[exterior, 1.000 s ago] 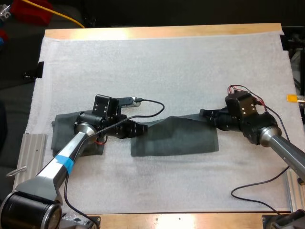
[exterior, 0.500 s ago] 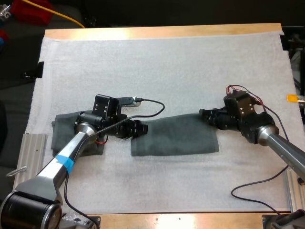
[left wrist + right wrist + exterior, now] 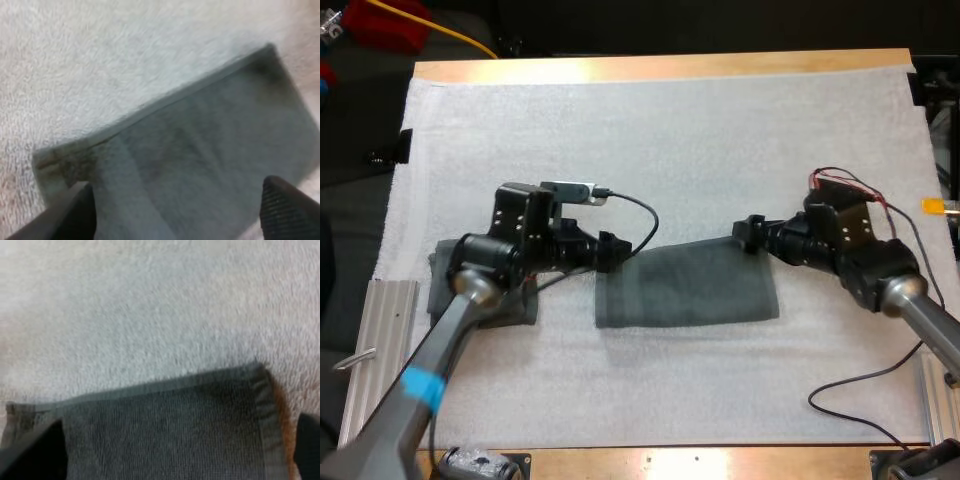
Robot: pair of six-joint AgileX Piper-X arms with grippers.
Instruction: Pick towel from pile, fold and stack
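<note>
A dark grey-green towel (image 3: 685, 285) lies folded flat in a rectangle at the middle of the white mat. My left gripper (image 3: 611, 247) hovers at its far left corner, fingers apart. In the left wrist view the open left gripper (image 3: 177, 184) stands above the towel (image 3: 200, 150) without touching it. At the towel's far right corner is my right gripper (image 3: 750, 232). The right wrist view has the right gripper (image 3: 180, 420) open over the towel's hemmed edge (image 3: 165, 430). Another dark towel (image 3: 442, 272) lies at the mat's left, partly hidden under my left arm.
A ribbed metal rail (image 3: 386, 312) lies along the mat's left edge near the front. The wooden table edge (image 3: 660, 66) runs along the far side. Bare white mat (image 3: 670, 140) stretches beyond the towel, and more lies in front of it.
Both grippers opened and let go of the towel's far edge, which dropped flat. The left arm rose; the right arm rose slightly.
</note>
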